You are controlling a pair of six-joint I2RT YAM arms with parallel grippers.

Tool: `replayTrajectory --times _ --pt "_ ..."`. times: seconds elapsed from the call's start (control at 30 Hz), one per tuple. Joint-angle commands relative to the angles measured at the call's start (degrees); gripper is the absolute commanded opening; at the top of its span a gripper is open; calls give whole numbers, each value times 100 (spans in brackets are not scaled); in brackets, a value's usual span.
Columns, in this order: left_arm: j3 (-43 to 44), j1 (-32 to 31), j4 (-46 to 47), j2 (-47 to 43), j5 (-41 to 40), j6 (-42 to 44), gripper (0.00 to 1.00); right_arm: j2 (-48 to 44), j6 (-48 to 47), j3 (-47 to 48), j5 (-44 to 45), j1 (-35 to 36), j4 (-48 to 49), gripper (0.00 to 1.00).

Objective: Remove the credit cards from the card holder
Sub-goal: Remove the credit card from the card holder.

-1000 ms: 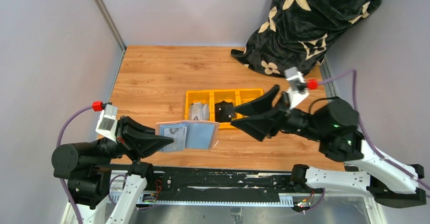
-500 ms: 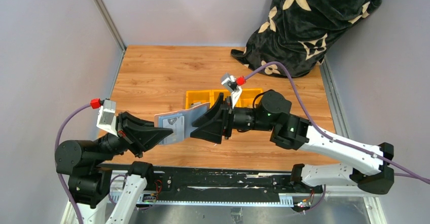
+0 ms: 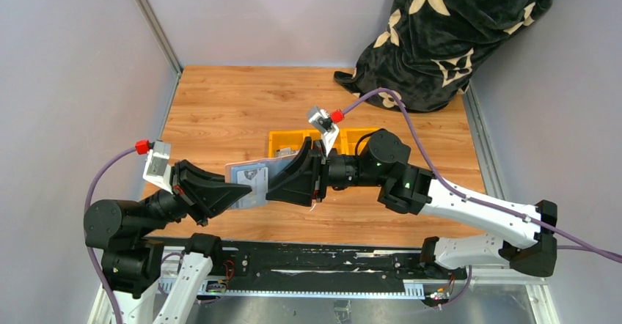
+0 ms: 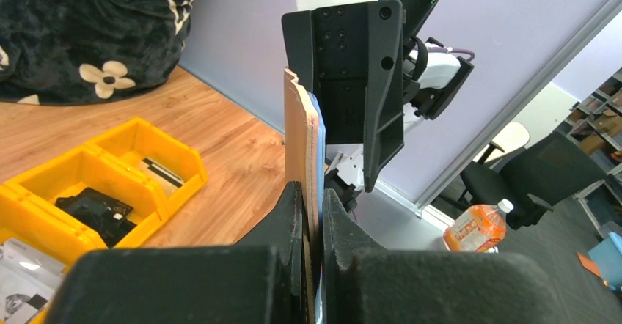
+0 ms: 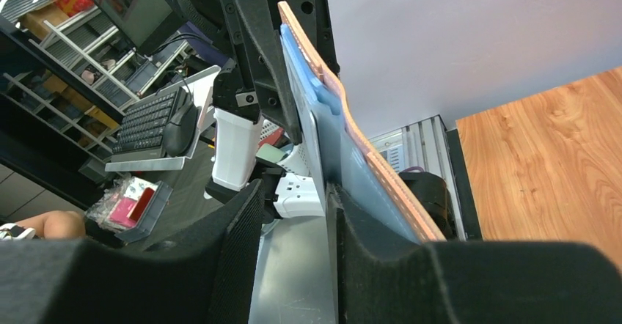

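Note:
The grey-blue card holder (image 3: 248, 183) is held open, off the table, near the front edge. My left gripper (image 3: 236, 192) is shut on its left half; in the left wrist view (image 4: 314, 192) the tan and blue layers of the holder (image 4: 302, 133) stand edge-on between the fingers. A whitish card (image 3: 254, 171) with dark print shows in a slot. My right gripper (image 3: 277, 183) is open at the holder's right half. In the right wrist view (image 5: 293, 192) the holder (image 5: 345, 155) lies against the right finger, with a pale card edge (image 5: 314, 144) beside it.
A yellow three-part bin (image 3: 350, 138) sits mid-table behind the grippers; the left wrist view shows it (image 4: 110, 181) holding a black wallet (image 4: 92, 208) and pale cards (image 4: 18, 295). A black flowered blanket (image 3: 455, 23) fills the back right corner.
My right arm swung left from the bin to the holder, and its open fingers now reach the holder's right half. The left gripper kept its grip and tilted the holder up slightly.

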Motion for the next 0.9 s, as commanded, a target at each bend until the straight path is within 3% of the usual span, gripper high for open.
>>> replayTrajectory --times 0.0,0.17,0.4,0.6,0.87 --pt "-18 -14 184 21 37 -166 0 100 192 111 -256 48 505 38" --pt "-182 -14 383 -1 161 -445 0 198 386 39 -355 33 861 24" --pt "-718 -14 1092 -13 739 -1169 21 345 822 -115 -441 -190 1181 0" --pt "-887 -14 1662 20 1055 -1785 22 268 1019 -354 -647 -319 1466 0" --pt "-722 -14 1813 79 1124 -2002 14 139 1001 -640 -825 -418 1565 0"
